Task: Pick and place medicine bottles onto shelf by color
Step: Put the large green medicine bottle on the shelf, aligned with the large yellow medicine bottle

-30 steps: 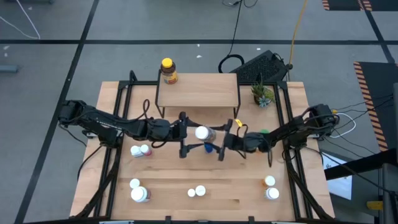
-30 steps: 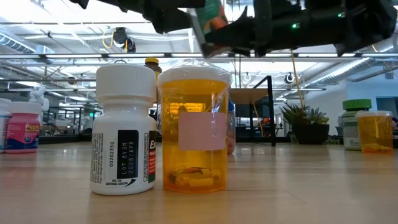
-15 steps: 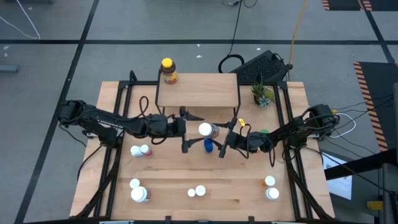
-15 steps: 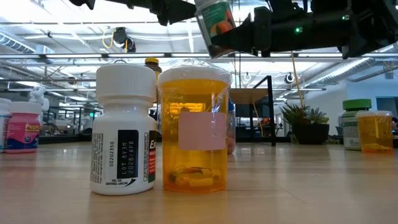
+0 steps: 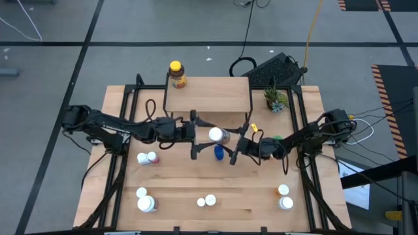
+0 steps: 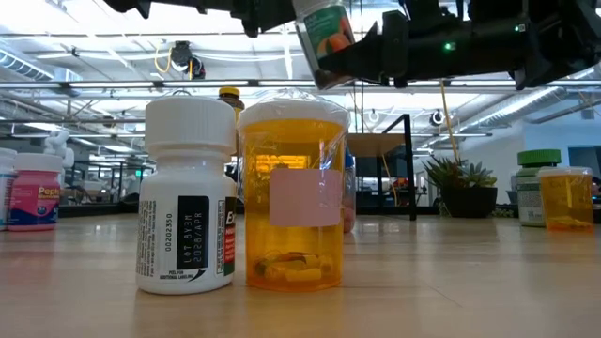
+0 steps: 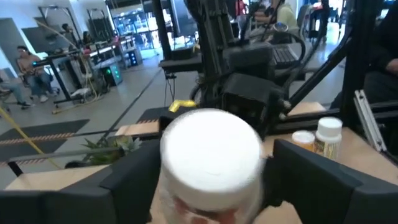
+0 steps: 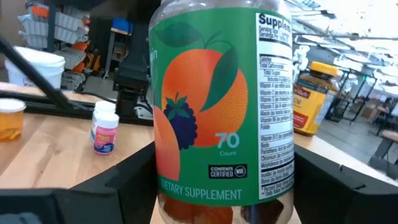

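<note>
Heads up, this looks like a mid-air handoff to me. The bottle, the green-label supplement one with the white cap, hangs above the table just in front of the shelf, between the two arms.

The right gripper is clamped across its body, and its wrist view shows a finger pressed on each side of the label. The left gripper is spread wide with the cap sitting between its fingers. I can't tell if they're touching it, but there seem to be slim gaps on both sides.

The bit that matters is that the bottle's long axis is nearly upright, tilted a little to the left. The cap points mostly up, leaning toward the left arm, and the base points mostly down. So the left gripper faces it from the side, with its fingers either side of the cap.

My guess is you close the left on the cap before the right lets go. The grip on the cap looks shallow, so it could tip.

The shelf has one yellow-capped bottle on its back left corner, and the other bottles are down on the table.
</note>
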`<state>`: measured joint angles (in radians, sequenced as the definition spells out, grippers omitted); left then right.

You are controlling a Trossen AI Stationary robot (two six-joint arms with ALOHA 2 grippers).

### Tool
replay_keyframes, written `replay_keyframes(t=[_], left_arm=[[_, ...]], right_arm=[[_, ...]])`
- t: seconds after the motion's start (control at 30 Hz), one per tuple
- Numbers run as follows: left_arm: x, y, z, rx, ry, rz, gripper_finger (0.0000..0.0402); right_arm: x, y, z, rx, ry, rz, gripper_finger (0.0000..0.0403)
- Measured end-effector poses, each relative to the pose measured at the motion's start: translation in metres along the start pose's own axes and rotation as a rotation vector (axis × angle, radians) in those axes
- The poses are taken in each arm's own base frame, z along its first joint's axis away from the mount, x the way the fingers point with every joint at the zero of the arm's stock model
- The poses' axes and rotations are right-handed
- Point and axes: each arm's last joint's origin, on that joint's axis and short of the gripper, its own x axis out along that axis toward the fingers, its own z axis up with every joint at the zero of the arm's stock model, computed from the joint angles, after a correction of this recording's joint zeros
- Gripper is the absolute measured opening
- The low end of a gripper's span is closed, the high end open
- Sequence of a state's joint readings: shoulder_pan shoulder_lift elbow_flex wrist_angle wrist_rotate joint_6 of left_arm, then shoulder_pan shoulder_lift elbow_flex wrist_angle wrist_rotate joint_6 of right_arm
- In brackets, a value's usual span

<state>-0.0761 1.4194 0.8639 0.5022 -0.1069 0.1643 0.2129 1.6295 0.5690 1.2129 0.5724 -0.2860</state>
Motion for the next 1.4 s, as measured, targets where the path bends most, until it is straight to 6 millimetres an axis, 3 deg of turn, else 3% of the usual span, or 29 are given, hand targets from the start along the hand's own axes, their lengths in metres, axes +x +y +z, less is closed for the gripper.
replay_keyframes(t=[0.27,0.63,0.9,1.13,1.27,1.4], left_arm=[[0.005,0.003,-0.008,0.008,0.033,0.043,0.0247],[0.009,0.004,-0.015,-0.006,0.056,0.057,0.0289],[0.009,0.003,-0.015,-0.033,0.063,0.057,0.0232],[0.009,0.003,-0.015,-0.049,0.065,0.058,0.0237],[0.006,0.004,-0.014,-0.052,0.090,0.066,0.0243],[-0.011,0.009,-0.005,-0.033,0.158,0.107,0.0232]], right_arm=[[0.002,-0.003,-0.005,0.025,0.032,-0.002,0.0284],[0.002,-0.003,-0.005,0.041,0.029,0.012,0.0284],[0.002,-0.002,-0.005,0.037,0.035,0.017,0.0284],[0.002,-0.002,-0.005,0.039,0.035,0.020,0.0284],[0.002,-0.001,-0.006,0.024,0.044,0.026,0.0299],[-0.002,0.000,0.003,-0.005,0.033,0.042,0.0335]])
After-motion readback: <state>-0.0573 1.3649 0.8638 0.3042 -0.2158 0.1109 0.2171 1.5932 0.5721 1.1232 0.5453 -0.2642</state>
